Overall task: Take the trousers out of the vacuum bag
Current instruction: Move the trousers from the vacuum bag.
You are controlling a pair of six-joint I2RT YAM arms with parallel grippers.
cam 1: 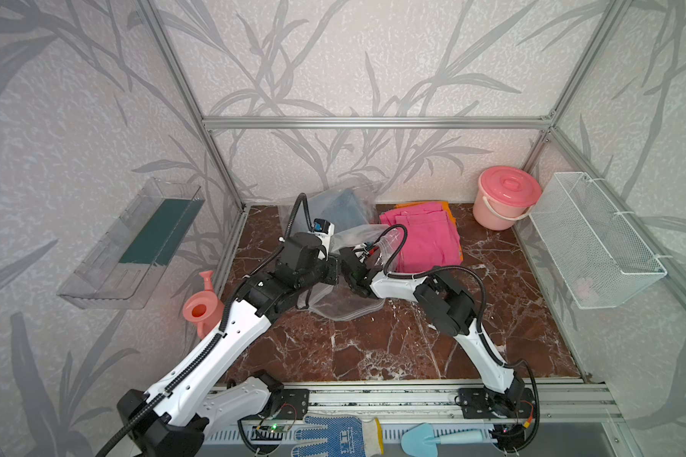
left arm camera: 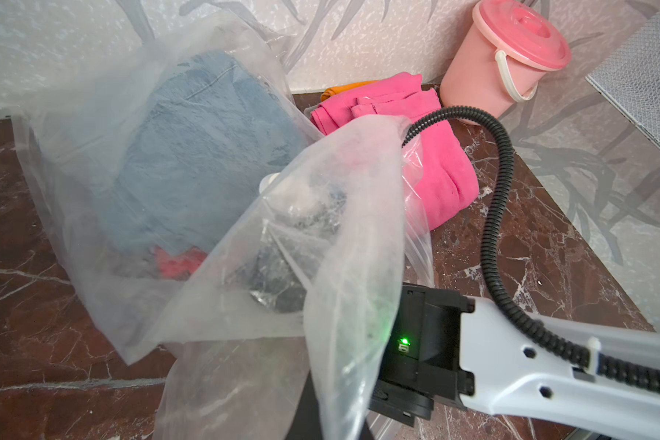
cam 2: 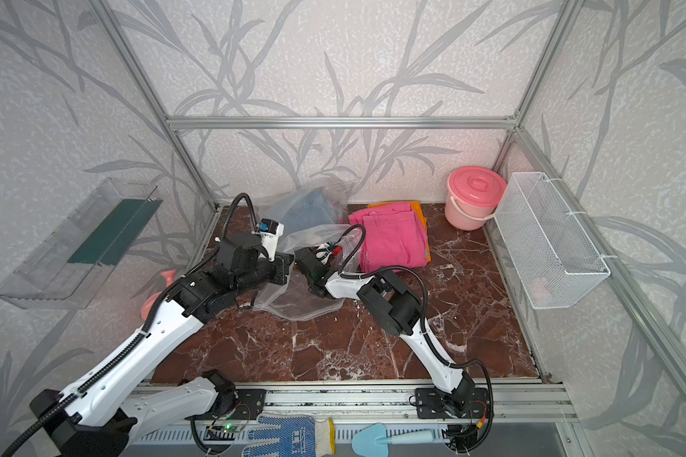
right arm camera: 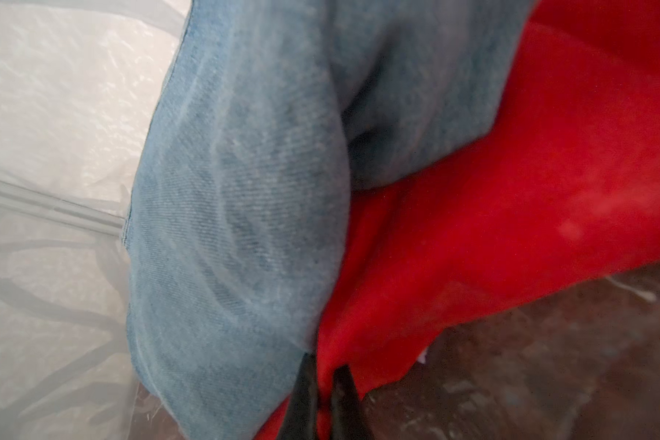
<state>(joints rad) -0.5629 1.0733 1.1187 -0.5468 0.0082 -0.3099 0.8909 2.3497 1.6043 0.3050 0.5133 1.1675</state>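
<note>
Far L wall: clear tray [cam 1: 131, 245] w/ a dark green strip in it. Below it, at the L edge of the table [cam 1: 373, 348], pink watering can [cam 1: 201, 310], partly behind L arm.

L claw [cam 1: 332, 274] sits mid-table, closed, pinching the vacuum bag [cam 1: 345, 304] at its mouth edge & holding the film up. Its tips are hidden by plastic in the L wrist view. Bag runs from table centre back to the rear wall, mouth facing the arms, rear part bulging. Inside at the back: jeans [cam 1: 343, 207] w/ red trousers [left arm camera: 176, 263] under them, both in the bag.

R claw [right arm camera: 326, 400] is reached in thru the mouth. In the R wrist view its 2 black tips are closed on a fold of the red cloth, jeans just beside.

Just R of the bag, out on the table: pink trousers [cam 1: 424, 237], folded, lying on orange trousers [cam 1: 445, 206], of which only the edges show. Bag film overlaps the pink pair's near corner.

Back R corner: pink bucket [cam 1: 505, 198], lid on, handle down. R wall: white wire basket [cam 1: 595, 241].

Front rail, L to R: blue-dotted glove [cam 1: 333, 435], pale blue trowel [cam 1: 424, 439].
</note>
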